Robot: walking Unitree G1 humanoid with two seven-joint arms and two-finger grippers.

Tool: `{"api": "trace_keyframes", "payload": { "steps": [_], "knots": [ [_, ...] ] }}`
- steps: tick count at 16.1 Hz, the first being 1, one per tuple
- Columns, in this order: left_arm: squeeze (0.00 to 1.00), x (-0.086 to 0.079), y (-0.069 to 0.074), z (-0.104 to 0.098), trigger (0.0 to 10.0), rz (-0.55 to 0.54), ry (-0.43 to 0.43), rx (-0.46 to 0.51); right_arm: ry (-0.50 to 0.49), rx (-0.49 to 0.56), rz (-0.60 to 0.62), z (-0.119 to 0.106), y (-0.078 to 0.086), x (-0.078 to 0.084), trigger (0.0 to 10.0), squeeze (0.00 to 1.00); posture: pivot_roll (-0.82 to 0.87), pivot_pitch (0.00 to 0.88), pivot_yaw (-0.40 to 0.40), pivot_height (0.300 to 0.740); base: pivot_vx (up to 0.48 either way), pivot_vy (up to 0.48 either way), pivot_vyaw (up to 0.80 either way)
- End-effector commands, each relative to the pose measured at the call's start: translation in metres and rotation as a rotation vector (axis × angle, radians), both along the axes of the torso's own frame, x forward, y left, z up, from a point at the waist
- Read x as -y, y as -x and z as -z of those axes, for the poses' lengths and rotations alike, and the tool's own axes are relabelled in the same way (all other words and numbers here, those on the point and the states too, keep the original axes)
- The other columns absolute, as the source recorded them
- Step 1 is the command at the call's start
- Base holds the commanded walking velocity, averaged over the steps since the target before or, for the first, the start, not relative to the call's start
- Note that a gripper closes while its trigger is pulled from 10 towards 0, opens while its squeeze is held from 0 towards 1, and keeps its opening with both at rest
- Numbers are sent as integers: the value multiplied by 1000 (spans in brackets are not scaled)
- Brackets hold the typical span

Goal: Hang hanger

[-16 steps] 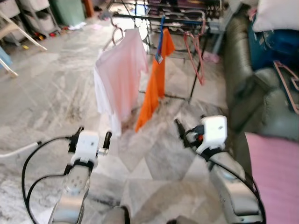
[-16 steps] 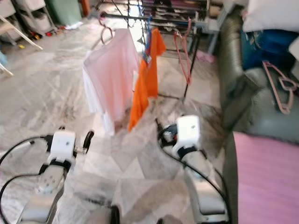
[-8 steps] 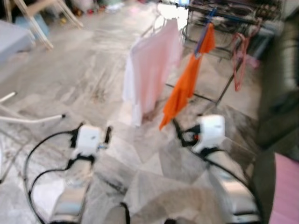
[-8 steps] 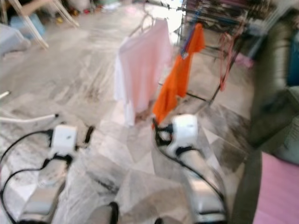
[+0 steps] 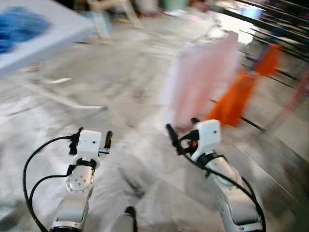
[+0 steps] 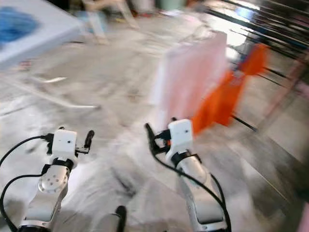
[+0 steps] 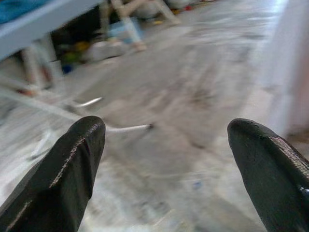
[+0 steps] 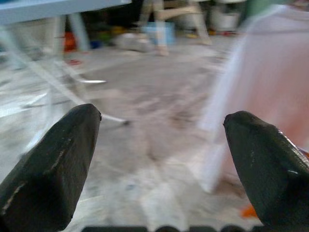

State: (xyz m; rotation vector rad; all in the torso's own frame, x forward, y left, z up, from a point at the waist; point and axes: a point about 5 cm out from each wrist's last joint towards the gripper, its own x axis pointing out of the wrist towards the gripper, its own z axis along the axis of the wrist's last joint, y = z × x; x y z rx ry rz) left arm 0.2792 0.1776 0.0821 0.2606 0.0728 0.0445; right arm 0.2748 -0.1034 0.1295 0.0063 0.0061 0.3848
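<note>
Both arms reach forward over the marble floor, the left pincer and right pincer each spread wide and holding nothing, while a blurred pink shirt and orange garment hang on the drying rack at two o'clock.

1. Grey marbled floor, blurred throughout.
2. Thin white table leg slanting down to it.
3. Pale table at far left, blue cloth lying on top.
</note>
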Motion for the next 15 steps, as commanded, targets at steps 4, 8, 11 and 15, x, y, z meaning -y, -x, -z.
{"api": "trace_keyframes", "payload": {
  "steps": [4,8,11,15],
  "knots": [
    [0,4,2,7,10000,4,26,-21,4,10,-1,-3,3,4,10000,0,-38,204,-21,740,0,0,800],
    [0,4,2,7,10000,4,26,-21,4,10,-1,-3,3,4,10000,0,-38,204,-21,740,0,0,800],
    [0,4,2,7,10000,4,26,-21,4,10,-1,-3,3,4,10000,0,-38,204,-21,740,0,0,800],
    [0,4,2,7,10000,4,26,-21,4,10,-1,-3,3,4,10000,0,-38,204,-21,740,0,0,800]
  ]
}}
